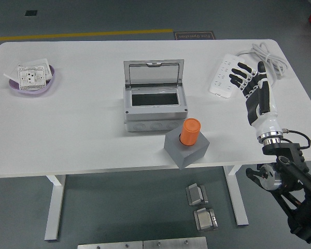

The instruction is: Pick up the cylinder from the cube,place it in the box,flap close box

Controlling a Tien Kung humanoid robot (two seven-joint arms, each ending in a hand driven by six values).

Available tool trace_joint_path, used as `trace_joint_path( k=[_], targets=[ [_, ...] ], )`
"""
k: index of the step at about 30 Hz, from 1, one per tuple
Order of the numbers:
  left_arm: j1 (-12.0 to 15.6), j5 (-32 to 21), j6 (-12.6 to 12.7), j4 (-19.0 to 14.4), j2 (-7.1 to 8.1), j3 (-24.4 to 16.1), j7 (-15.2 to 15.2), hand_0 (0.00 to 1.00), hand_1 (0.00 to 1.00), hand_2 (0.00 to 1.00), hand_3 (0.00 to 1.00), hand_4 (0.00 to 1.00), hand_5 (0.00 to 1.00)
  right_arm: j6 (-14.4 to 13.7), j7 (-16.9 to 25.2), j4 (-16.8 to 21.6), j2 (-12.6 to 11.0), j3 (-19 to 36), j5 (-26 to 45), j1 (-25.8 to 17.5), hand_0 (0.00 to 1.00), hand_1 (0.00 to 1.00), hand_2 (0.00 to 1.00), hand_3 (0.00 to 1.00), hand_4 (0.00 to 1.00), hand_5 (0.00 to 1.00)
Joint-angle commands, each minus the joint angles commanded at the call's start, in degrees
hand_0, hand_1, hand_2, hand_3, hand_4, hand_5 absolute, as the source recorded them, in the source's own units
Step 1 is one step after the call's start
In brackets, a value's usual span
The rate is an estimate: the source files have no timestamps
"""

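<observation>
An orange cylinder (189, 132) stands upright on a grey cube (186, 149) near the table's front edge. Just behind them sits a grey box (155, 106) with its clear flap lid (153, 73) raised and its dark inside bare. My right hand (251, 83) hovers over the table's right side, well to the right of the cylinder, with its fingers spread and holding nothing. My left arm does not show.
A white power strip (224, 76) with a coiled cable (268, 57) lies at the back right, just beside my right hand. A purple bowl (33, 83) holding a white socket plate sits at the far left. Metal parts lie on the floor under the table.
</observation>
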Motion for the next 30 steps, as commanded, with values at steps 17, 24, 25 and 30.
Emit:
trace_joint_path(
  k=[17,24,25,30],
  targets=[
    [0.4,-0.4,0.0,0.2,-0.64,-0.2,0.1,0.713,0.706,0.571,0.787,0.741,0.310,-0.3,0.3,-0.9,1.4,-1.6,-0.2,0.1,0.799,0.752,0.798,0.887,0.865,0.258],
    [0.1,0.1,0.0,-0.1,-0.58,-0.7,0.0,0.713,0.706,0.571,0.786,0.741,0.310,0.0,0.9,-1.6,2.3,-5.1,0.6,0.5,0.799,0.750,0.798,0.887,0.841,0.220],
    [0.1,0.2,0.0,-0.1,-0.58,-0.8,0.0,0.712,0.707,0.571,0.787,0.741,0.310,0.0,0.9,-1.7,2.5,-5.5,0.6,0.4,0.789,0.748,0.797,0.886,0.838,0.213],
    [0.2,0.0,0.0,-0.1,-0.68,-0.6,0.0,0.712,0.707,0.571,0.787,0.741,0.310,0.0,1.0,-2.0,3.0,-7.2,0.4,0.2,0.789,0.748,0.797,0.886,0.838,0.213]
  ],
)
